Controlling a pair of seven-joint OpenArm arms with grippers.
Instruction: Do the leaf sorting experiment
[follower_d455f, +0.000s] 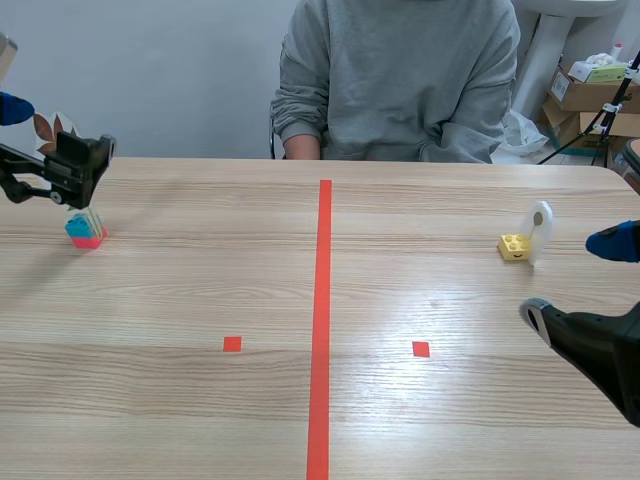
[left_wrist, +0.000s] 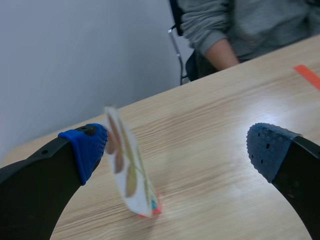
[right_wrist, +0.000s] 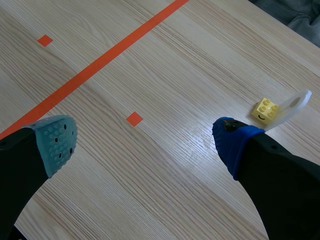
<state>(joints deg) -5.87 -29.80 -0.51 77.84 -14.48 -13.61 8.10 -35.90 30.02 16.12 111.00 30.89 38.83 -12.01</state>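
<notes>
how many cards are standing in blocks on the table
2. A leaf card stands in the blue and red block on the left, by the left gripper; a white card stands in the yellow block on the right. None seems hidden.

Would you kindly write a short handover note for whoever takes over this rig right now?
Left pincer: open, the leaf card beyond its fingertips, not gripped.
Right pincer: open, holding nothing; yellow block with white card ahead of it.
Leaf card stands in a blue and red block on the table's left side.
Done: nothing visibly sorted.
Left: likely stay open and move away from the leaf card.
</notes>
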